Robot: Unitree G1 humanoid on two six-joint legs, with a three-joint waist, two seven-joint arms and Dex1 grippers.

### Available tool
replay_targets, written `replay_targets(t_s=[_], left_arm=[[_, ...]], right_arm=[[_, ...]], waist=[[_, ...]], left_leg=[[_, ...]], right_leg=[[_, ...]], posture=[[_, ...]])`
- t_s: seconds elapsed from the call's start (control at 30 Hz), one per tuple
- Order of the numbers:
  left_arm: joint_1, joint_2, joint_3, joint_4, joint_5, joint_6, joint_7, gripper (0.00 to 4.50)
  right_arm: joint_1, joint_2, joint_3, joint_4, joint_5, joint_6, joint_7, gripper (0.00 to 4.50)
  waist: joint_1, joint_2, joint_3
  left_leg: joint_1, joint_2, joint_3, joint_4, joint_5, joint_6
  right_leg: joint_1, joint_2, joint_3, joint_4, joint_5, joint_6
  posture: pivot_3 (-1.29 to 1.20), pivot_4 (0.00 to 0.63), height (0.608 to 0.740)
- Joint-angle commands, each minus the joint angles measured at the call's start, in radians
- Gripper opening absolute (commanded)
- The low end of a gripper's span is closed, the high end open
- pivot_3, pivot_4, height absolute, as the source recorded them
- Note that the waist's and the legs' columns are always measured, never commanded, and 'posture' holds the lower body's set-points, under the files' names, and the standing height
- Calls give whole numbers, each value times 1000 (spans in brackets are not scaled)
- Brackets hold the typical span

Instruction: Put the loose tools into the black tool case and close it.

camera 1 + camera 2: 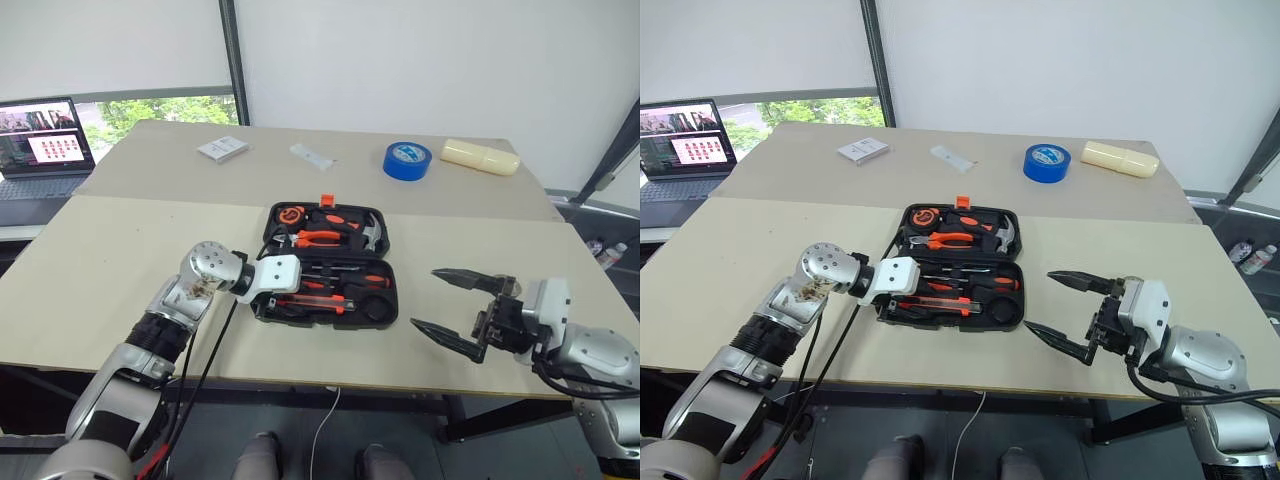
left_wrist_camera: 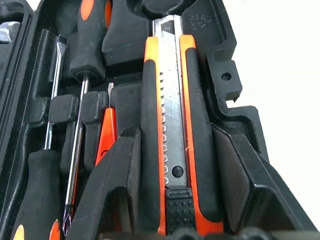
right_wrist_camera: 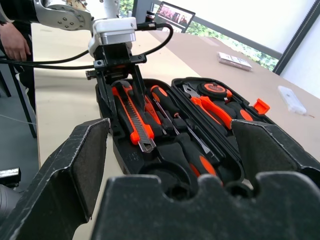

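Table (image 1: 120, 260), open tool case (image 1: 385, 300), knife (image 2: 172, 125)

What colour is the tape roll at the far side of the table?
Blue, with a white inner label; the tape roll shows best in the left eye view.

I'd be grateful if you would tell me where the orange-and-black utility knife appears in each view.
Left eye view: utility knife lies in the near half of the black tool case, just past the left gripper.
Right eye view: the same slot, at the case's near left.
Left wrist view: it runs lengthwise between that gripper's two fingers.
Right wrist view: under the left gripper, left part of the case.
Shared landmark: the left gripper at the knife.
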Motion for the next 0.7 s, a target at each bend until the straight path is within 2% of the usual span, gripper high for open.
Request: replay_targets(t_s=[0.03, 0.07, 0.13, 0.23, 0.33, 0.43, 0.5, 0.53, 0.57, 0.6, 0.63, 0.7], left_arm=[[16, -2, 9, -2, 0, -38, 13, 3433], [8, -18, 39, 7, -32, -29, 27, 3647], [-10, -46, 106, 23, -138, 22, -9, 4358], [-24, -55, 180, 46, -271, 68, -117, 4358], [-27, -63, 221, 57, -329, 115, -137, 4358], [-3, -66, 231, 63, -328, 105, -128, 3663], [17, -63, 219, 59, -310, 80, -127, 2876], [38, -67, 210, 56, -291, 64, -105, 2645], [57, -72, 204, 58, -271, 46, -78, 2178], [71, -77, 200, 55, -257, 34, -58, 1942], [84, -81, 198, 53, -252, 32, -46, 1449], [102, -93, 189, 58, -219, 17, 3, 750]], right_arm=[[-4, -3, -31, -25, 13, 1, -8, 4500], [-4, -3, -30, -23, 12, 0, -9, 4500], [-8, -2, -28, -19, 12, 0, -9, 4500], [-14, -1, -24, -8, 12, 1, -7, 4500], [-17, 0, -24, 0, 13, 3, -6, 4500], [-16, 5, -26, 12, 15, 4, -12, 4500], [-13, 8, -27, 16, 15, 4, -13, 4500], [-10, 11, -26, 18, 12, 1, -13, 4500], [-9, 13, -25, 20, 11, 0, -14, 4500], [-6, 14, -25, 20, 10, -2, -14, 4500], [-4, 15, -25, 20, 9, -3, -15, 4500], [0, 19, -25, 16, 9, -2, -18, 4500]], waist=[[-2, 0, 0], [-3, 0, 0], [-1, 0, 0], [-1, 0, 0], [-1, 0, 0], [-1, 0, 0], [-1, 0, 0], [-1, 0, 0], [-1, 0, 0], [-1, 0, 0], [-1, 0, 0], [-1, 0, 0]], left_leg=[[0, 0, 0, 0, 0, 0], [0, 0, 0, 0, 0, 0], [1, 0, 0, 0, 0, 1], [0, 0, 0, 0, 0, 1], [0, 0, 0, 0, 0, 1], [0, 0, 0, 1, 0, 1], [0, 0, 0, 1, 0, 1], [0, -1, 0, 1, 0, 1], [0, -1, 0, 1, 0, 1], [1, -1, 0, 1, 0, 1], [1, -1, 0, 1, 0, 1], [1, 0, 0, 1, 0, 1]], right_leg=[[0, 0, 0, 0, 0, 0], [0, 0, 1, 0, 0, -1], [0, 1, 1, 0, 0, -1], [0, 1, 2, 0, 0, -1], [0, 1, 2, 0, 0, -1], [0, 1, 2, 1, 0, -1], [0, 2, 3, 1, 0, -1], [0, 2, 3, 1, 1, -1], [0, 2, 4, 1, 1, -1], [0, 2, 4, 1, 1, -1], [0, 2, 4, 1, 1, -1], [0, 2, 4, 1, 2, -3]], posture=[[0, 150, 740], [0, 150, 740], [0, 150, 740], [0, 150, 740], [0, 150, 740], [0, 150, 740], [0, 150, 740], [0, 150, 740], [0, 150, 740], [0, 150, 740], [0, 150, 740], [0, 150, 740]])
